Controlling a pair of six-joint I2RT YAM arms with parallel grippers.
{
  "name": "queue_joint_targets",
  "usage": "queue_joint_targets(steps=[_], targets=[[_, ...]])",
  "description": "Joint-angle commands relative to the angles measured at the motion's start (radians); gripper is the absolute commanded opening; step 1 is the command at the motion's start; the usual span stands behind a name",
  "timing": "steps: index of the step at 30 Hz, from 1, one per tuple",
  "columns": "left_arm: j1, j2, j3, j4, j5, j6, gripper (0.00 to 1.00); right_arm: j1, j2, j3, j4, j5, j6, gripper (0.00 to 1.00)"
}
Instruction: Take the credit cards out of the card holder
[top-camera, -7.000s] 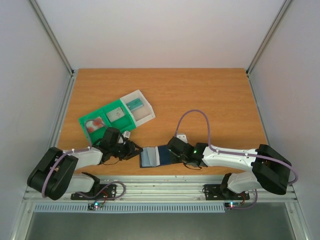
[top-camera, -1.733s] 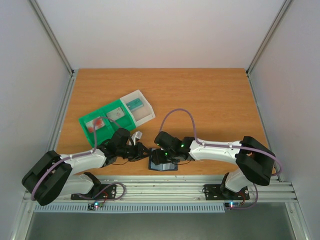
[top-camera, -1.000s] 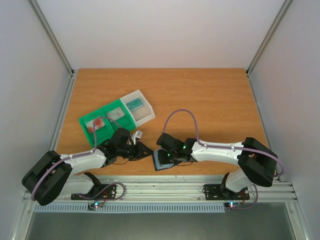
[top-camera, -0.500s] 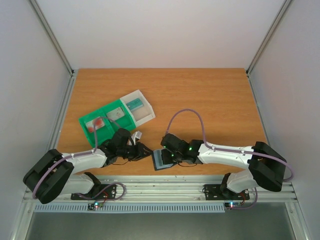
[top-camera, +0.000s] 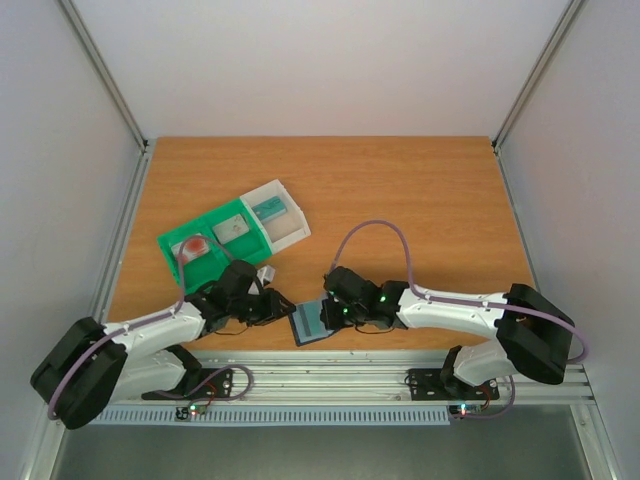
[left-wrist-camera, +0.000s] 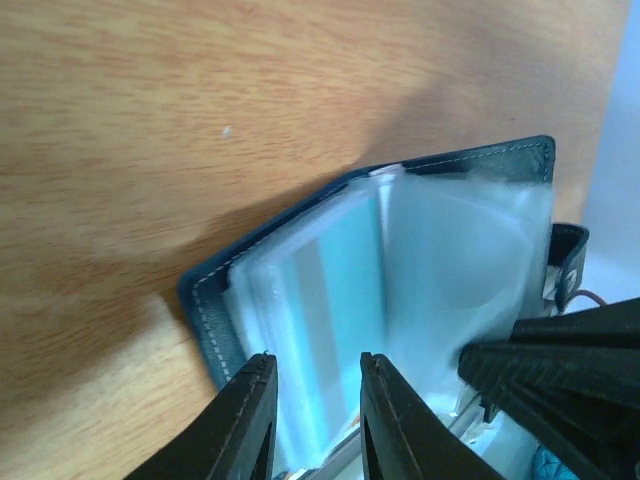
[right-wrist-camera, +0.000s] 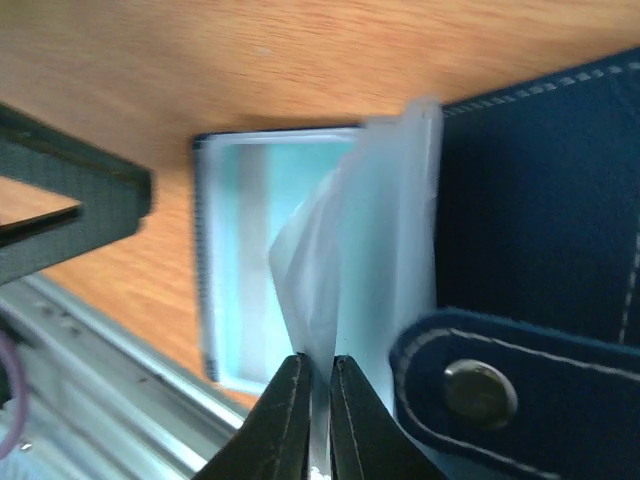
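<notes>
finding the holder (top-camera: 312, 322) lying open on the table (top-camera: 400, 200), close to the front edge, between the two grippers. pinching one clear sleeve (right-wrist-camera: 390, 220) with the right gripper (right-wrist-camera: 312, 400), jaws all but closed on the film, the sleeve raised off the page below. seeing a teal card (left-wrist-camera: 340, 290) tucked inside the sleeves, apparently not out yet. holding the left gripper (left-wrist-camera: 312, 420) at the holder's open edge with jaws a little apart; not seeing any sure grip there on card or film.

judging the risks from here:
- pulling on the sleeve while nothing is pinning the cover down, and so dragging the whole light holder along instead of opening a pocket.
- losing the pinch, given how thin and slick the film looks, and letting the page flop back over the card.
- closing the left jaws on film and card together, and so jamming the card in its pocket.
- nudging the holder toward the front edge, so near, and tipping it off the table.
- tugging too hard and tearing or creasing the sleeve.
</notes>
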Motion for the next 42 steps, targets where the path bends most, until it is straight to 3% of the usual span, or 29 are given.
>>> queue_joint_targets(steps=[1,11,26,30,35,42], targets=[[-0.003,0.062,0.026,0.038,0.021,0.028,0.25,-0.013,-0.026,-0.042,-0.090,0.094,0.026,0.09],[-0.004,0.076,0.039,0.038,0.028,0.032,0.25,-0.013,-0.089,-0.038,-0.241,0.273,0.015,0.14],[-0.004,0.082,0.044,0.096,0.063,0.010,0.25,-0.008,-0.157,0.133,-0.461,0.281,-0.001,0.21],[-0.022,0.119,0.075,0.139,0.095,0.003,0.24,0.000,-0.199,0.151,-0.431,0.211,-0.009,0.22],[-0.026,0.180,0.099,0.186,0.103,-0.014,0.24,0.030,-0.183,0.124,-0.258,0.072,-0.038,0.24],[-0.027,0.126,0.096,0.056,0.005,-0.009,0.24,0.037,-0.032,0.127,-0.187,0.073,-0.064,0.24]])
